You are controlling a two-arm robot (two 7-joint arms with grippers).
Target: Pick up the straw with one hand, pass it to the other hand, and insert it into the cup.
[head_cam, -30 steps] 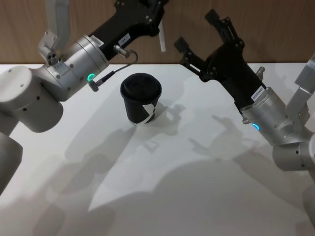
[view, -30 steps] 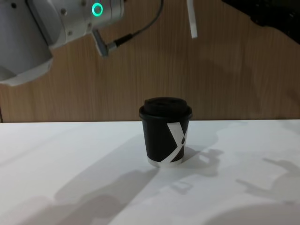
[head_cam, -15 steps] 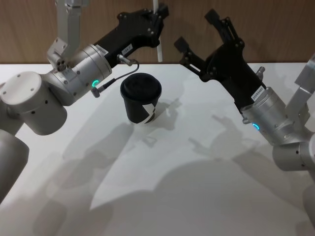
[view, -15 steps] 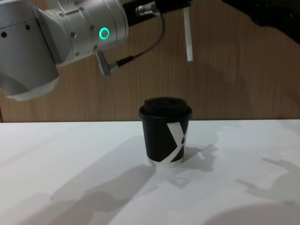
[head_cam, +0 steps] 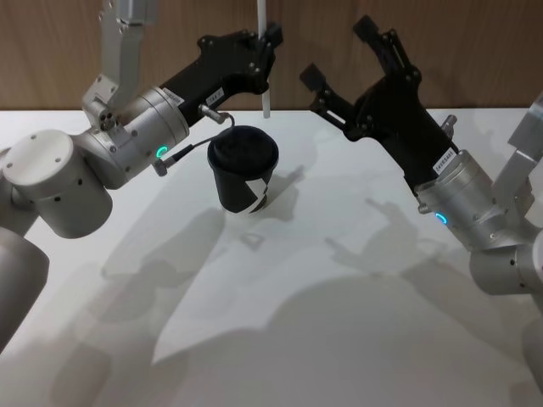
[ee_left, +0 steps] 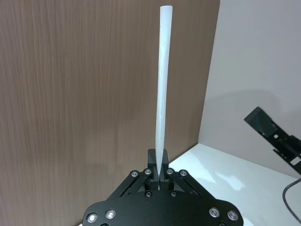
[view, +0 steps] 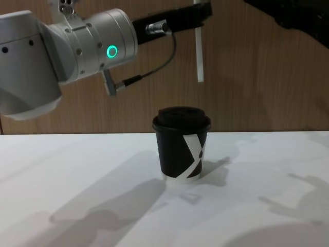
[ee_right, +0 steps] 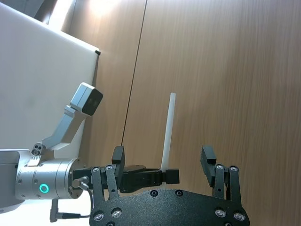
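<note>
Chest view: left tool [view: 198, 13], clamped on the straw [view: 199, 54], has dropped it closer above the cup [view: 181, 144] lid (insertion next), right tool [head_cam: 339, 64] spread apart beside the cup.

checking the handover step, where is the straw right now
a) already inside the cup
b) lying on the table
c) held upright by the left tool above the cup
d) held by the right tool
c: the left tool pinches the straw upright, its lower end hanging above the cup; the right tool is open and apart from it.
</note>
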